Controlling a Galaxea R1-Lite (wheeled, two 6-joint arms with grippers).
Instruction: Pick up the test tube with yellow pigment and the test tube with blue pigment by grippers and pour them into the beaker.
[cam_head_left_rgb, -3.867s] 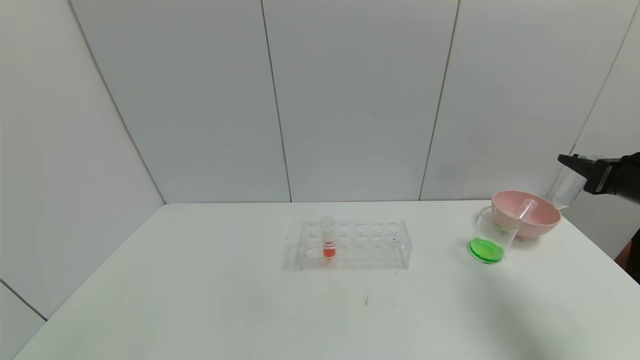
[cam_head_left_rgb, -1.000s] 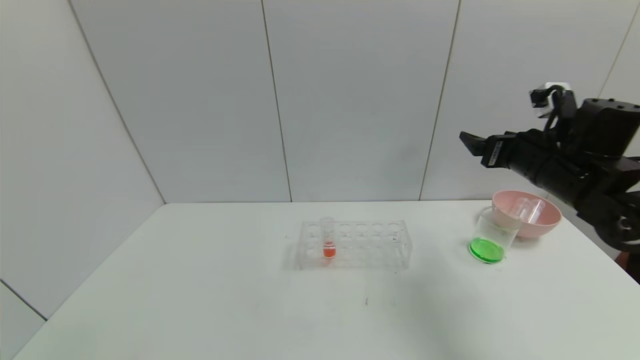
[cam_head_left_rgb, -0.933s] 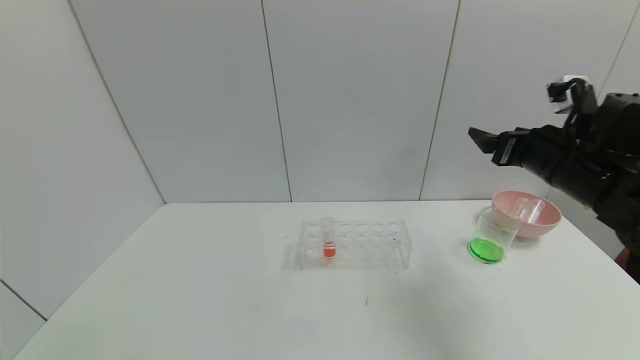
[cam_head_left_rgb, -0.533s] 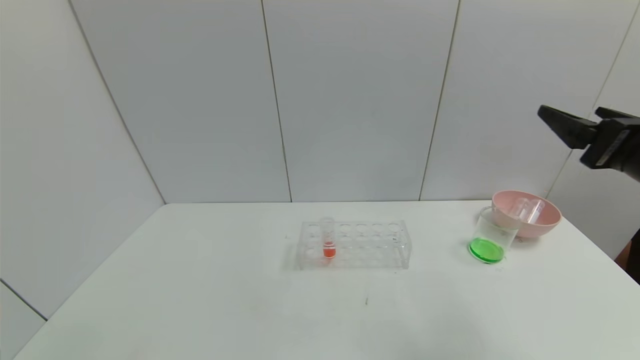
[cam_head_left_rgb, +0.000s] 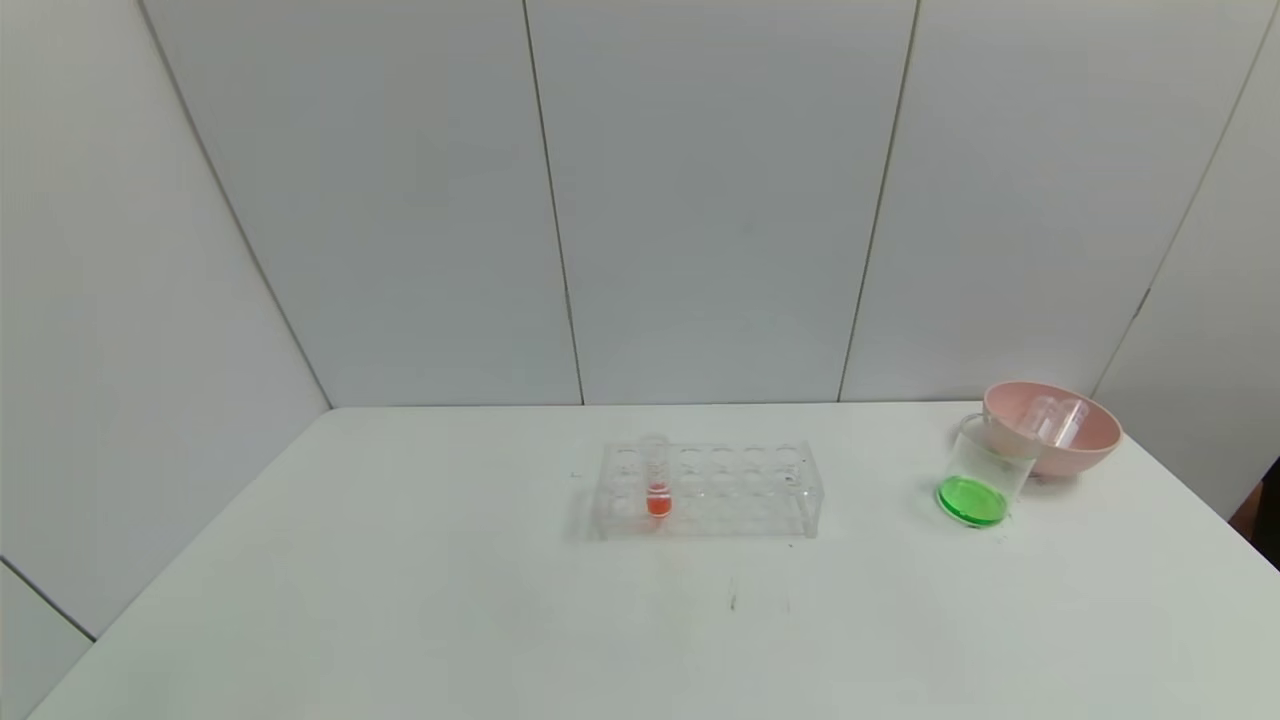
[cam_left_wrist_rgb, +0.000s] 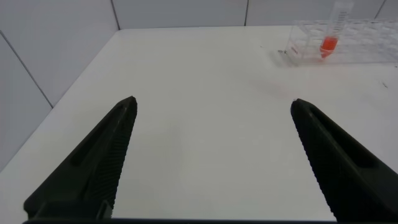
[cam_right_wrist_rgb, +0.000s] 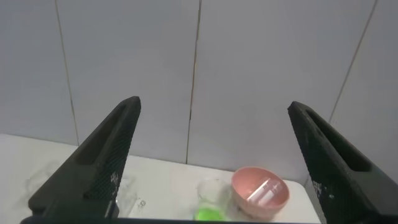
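The beaker (cam_head_left_rgb: 983, 471) stands at the table's right, beside the pink bowl, with green liquid at its bottom; it also shows in the right wrist view (cam_right_wrist_rgb: 212, 199). Two clear empty tubes (cam_head_left_rgb: 1055, 418) lie in the pink bowl (cam_head_left_rgb: 1090, 445). No tube with yellow or blue liquid is in view. My right gripper (cam_right_wrist_rgb: 214, 109) is open and empty, off to the right and out of the head view, facing the beaker and bowl. My left gripper (cam_left_wrist_rgb: 213, 107) is open and empty, low over the table's left part.
A clear tube rack (cam_head_left_rgb: 710, 488) stands at the table's middle with one tube of orange-red liquid (cam_head_left_rgb: 656, 478) in it; both also show in the left wrist view (cam_left_wrist_rgb: 328, 37). The pink bowl also shows in the right wrist view (cam_right_wrist_rgb: 244, 185). White walls close the back and sides.
My right gripper dropped its clear tube into the pink bowl, rose, pulled back to the right and left the head view. The bowl now holds two tubes.
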